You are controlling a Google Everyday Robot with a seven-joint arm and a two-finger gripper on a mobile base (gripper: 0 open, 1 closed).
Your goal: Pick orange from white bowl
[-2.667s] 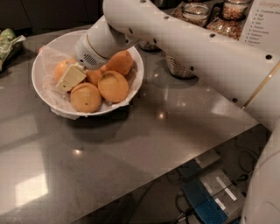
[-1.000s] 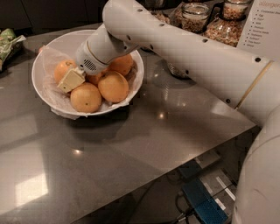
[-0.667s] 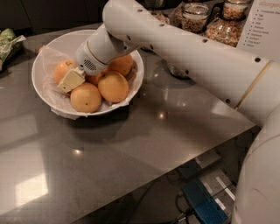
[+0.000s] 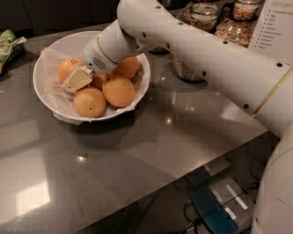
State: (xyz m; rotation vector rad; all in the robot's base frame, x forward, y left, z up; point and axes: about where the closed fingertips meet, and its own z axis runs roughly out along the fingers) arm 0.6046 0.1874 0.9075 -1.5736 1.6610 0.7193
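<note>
The white bowl (image 4: 50, 55), lined with crinkled wrap, stands at the back left of the grey table and holds several oranges. One orange (image 4: 89, 102) lies at the front, one (image 4: 118, 90) to its right, one (image 4: 67, 68) at the left and one (image 4: 128, 67) at the back right. My gripper (image 4: 77, 78) reaches down into the bowl from the right. Its cream tip rests among the oranges, between the left one and the front ones. A smaller orange (image 4: 98, 82) is partly hidden under the wrist.
Glass jars (image 4: 203, 11) stand behind my arm at the back right. A white printed card (image 4: 274, 23) is at the far right. A green packet (image 4: 9, 41) lies at the far left. The table's front edge (image 4: 183, 167) drops to floor equipment.
My arm's forearm has shifted a little over the bowl since the earliest frame. The gripper stays down among the oranges, and the oranges have not visibly moved.
</note>
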